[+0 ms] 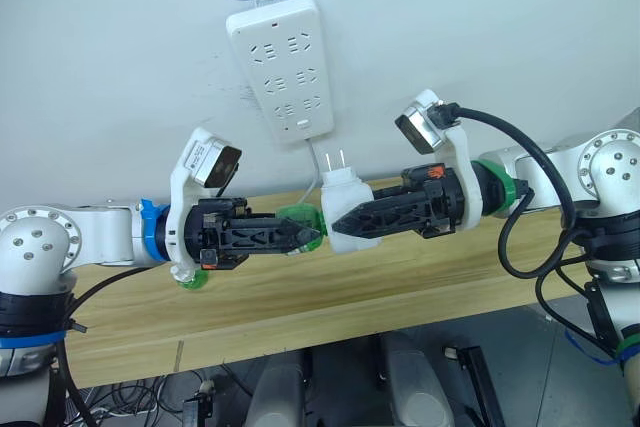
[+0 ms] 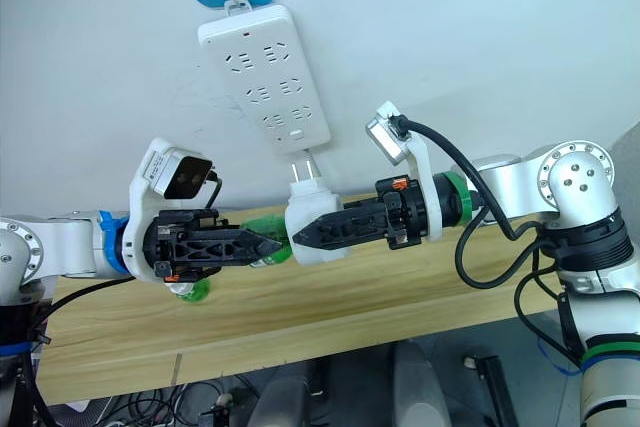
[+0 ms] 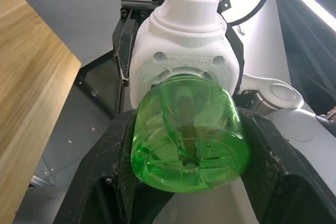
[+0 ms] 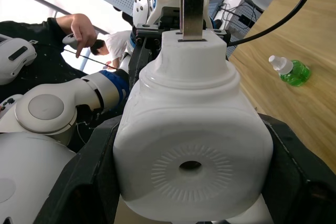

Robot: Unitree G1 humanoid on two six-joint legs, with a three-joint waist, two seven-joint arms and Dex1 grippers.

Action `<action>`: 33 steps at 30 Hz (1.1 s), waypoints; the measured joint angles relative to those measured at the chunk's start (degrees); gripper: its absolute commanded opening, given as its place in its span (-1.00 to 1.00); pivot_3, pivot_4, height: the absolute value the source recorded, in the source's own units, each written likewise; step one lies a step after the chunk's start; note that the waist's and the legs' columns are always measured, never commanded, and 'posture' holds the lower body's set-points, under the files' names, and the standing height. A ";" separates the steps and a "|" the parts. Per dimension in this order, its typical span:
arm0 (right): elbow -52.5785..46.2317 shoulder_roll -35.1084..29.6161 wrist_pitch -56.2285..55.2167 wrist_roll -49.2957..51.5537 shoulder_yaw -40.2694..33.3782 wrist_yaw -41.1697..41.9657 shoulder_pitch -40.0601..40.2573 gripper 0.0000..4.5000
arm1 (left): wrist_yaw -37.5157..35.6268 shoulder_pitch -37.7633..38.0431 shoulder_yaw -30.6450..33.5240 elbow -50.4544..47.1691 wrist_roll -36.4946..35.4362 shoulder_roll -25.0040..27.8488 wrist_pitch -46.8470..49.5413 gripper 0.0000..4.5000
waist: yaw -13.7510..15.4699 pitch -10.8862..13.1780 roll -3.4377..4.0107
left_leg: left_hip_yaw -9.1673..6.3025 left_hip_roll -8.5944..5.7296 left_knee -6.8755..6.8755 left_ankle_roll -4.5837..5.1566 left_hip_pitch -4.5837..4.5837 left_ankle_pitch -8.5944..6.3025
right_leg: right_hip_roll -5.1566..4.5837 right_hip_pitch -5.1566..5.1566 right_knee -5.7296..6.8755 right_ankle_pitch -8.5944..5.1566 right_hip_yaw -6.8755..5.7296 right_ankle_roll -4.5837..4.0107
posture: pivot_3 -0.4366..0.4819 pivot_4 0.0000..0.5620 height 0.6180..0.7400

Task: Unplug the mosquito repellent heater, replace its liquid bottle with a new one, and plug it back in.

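Bottle and heater held between our two grippers, mid-swap

Our left gripper is clamped on the green bottle, whose neck sits in the heater; our right gripper is closed on that white body, prongs up, in the air above the wooden bench and below the wall power strip. To do this well, we judge the right should stay still while the left turns straight on the bottle's axis. A second green bottle lies on the bench.
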 measured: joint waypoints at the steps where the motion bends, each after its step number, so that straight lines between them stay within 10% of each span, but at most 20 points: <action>1: -0.12 0.00 0.00 0.00 0.02 0.02 0.00 0.34 | -0.09 0.00 0.00 -0.15 -0.01 0.29 0.00 0.01 | 0.00 0.00 0.00 | 0.00 0.00 0.00 0.00 0.00 0.00 | 0.00 0.00 0.00 0.00 0.00 0.00 | -0.32 0.25 0.90; 33: 0.98 -6.73 0.56 0.00 -1.41 0.29 1.13 0.34 | -0.57 2.72 1.38 0.42 -1.00 4.94 -0.16 0.01 | 0.10 0.00 0.00 | 0.01 -0.01 -0.01 0.00 -0.01 0.00 | -0.01 -0.01 0.00 0.00 -0.02 0.00 | -0.30 0.21 0.90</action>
